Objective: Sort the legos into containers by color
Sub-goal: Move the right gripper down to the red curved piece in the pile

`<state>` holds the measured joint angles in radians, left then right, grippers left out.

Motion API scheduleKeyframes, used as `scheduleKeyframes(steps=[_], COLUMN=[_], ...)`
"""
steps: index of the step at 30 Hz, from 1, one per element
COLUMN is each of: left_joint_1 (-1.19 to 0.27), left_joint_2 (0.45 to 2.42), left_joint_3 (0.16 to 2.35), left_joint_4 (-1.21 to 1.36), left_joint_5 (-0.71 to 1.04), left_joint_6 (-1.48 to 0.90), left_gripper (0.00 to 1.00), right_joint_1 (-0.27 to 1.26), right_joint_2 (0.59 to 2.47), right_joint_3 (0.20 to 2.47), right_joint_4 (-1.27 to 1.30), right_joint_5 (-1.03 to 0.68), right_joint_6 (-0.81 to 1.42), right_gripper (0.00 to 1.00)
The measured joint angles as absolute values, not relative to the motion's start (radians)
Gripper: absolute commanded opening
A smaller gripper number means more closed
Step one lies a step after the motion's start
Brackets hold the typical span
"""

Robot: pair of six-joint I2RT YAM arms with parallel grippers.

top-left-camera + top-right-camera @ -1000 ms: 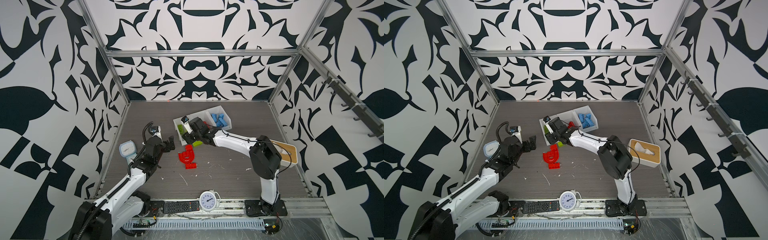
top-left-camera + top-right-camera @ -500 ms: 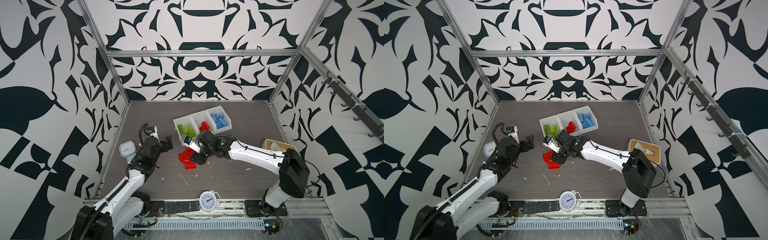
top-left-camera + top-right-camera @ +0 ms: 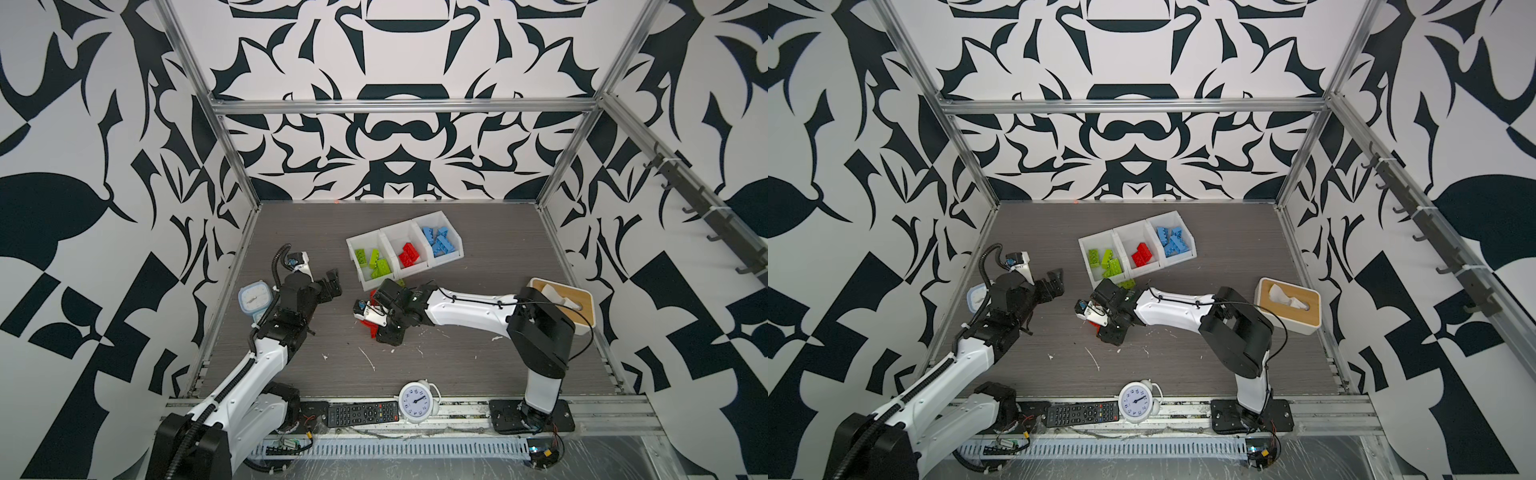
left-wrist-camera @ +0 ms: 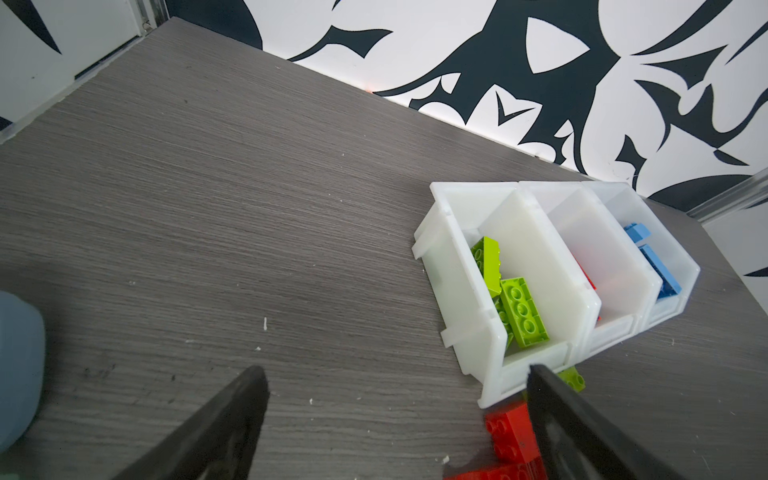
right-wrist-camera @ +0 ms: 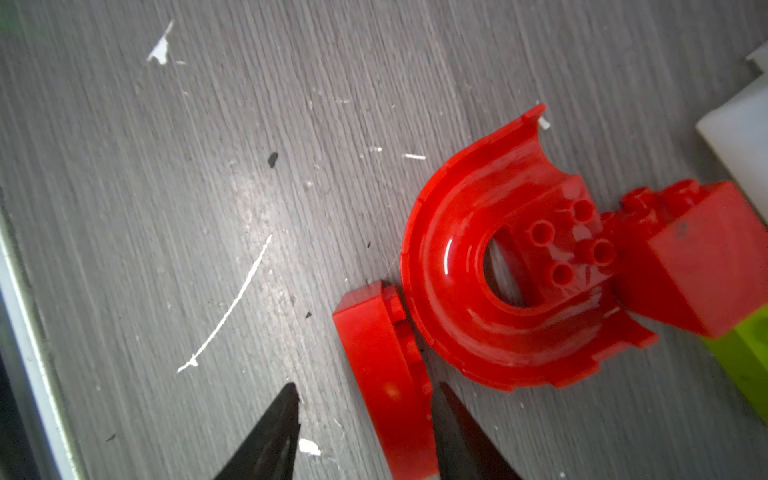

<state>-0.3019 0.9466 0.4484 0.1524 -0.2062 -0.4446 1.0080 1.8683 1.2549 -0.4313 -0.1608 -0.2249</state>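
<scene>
The three joined white containers (image 3: 428, 216) (image 3: 1133, 226) (image 4: 536, 249) hold lime green, red and light blue legos, one colour each. In front of them on the table lie a red arch piece (image 5: 465, 316), a small curved red brick (image 5: 382, 374), a red block (image 5: 702, 266) (image 4: 509, 432) and a lime brick (image 5: 748, 365) (image 3: 401, 282). My right gripper (image 5: 366, 388) (image 3: 384, 332) is down over the red pieces, jaws open astride the curved red brick; one finger touches it, the other stands off. My left gripper (image 4: 397, 372) (image 3: 333, 284) hangs open and empty, left of the containers.
A tissue box with a wooden lid (image 3: 561, 305) stands at the right. A pale blue lidded plastic box sits by the left wall. A white alarm clock (image 3: 415, 401) and a remote (image 3: 361, 412) lie at the front edge. White scraps dot the table.
My right gripper came away from the containers toward the front and dropped onto the red pieces, its jaws narrowing around the curved brick. The left arm has barely shifted.
</scene>
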Motion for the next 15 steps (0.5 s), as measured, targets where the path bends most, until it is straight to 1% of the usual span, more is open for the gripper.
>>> scheduleKeyframes(steps=[15], left_joint_1=[-0.301], left_joint_2=[0.946], left_joint_3=[0.448], left_joint_4=[0.152], left_joint_5=[-0.194], left_joint_6=[-0.449], left_gripper=[1.0], right_joint_1=[1.01], right_joint_2=[1.874], right_joint_3=[1.261], right_joint_4=[-0.418], right_joint_5=[-0.115], right_joint_6=[-0.244], right_gripper=[0.53])
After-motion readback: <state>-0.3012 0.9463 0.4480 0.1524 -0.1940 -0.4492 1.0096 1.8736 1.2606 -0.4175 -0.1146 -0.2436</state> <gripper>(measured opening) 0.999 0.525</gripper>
